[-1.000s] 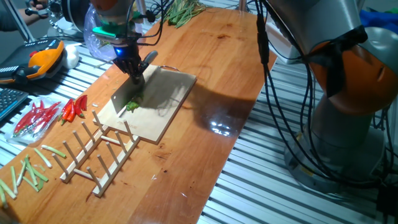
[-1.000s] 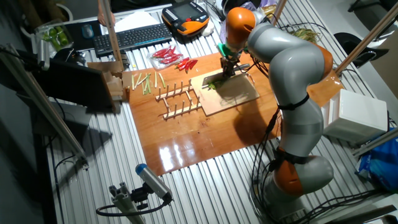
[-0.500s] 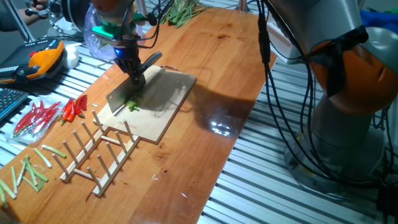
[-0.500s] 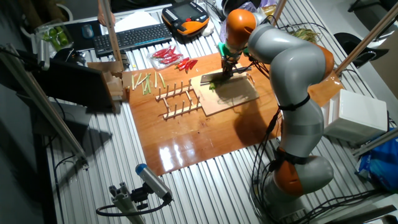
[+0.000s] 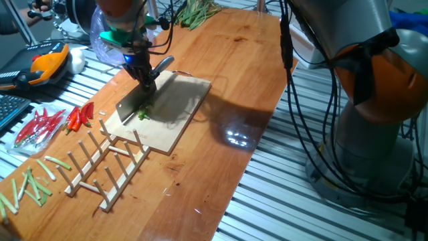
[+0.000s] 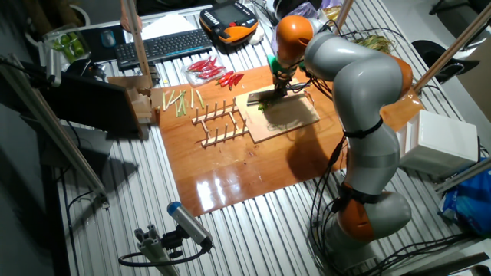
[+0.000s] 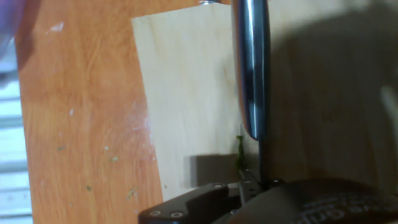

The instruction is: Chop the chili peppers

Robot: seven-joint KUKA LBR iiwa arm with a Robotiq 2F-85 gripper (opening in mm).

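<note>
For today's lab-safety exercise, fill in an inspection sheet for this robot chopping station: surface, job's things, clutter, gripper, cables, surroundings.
Surface: wooden table on a slatted metal bench.
Job's things: green chili on the cutting board, under the cleaver.
Clutter: red chilies, pale green sticks, wooden peg rack.
Gripper: gripper shut on the cleaver's blade.
Cables: black cables hang beside the arm's base.
Surroundings: keyboard, orange pendant.

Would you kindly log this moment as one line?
claw: shut on knife | blade: over chili | chili: on board
</note>
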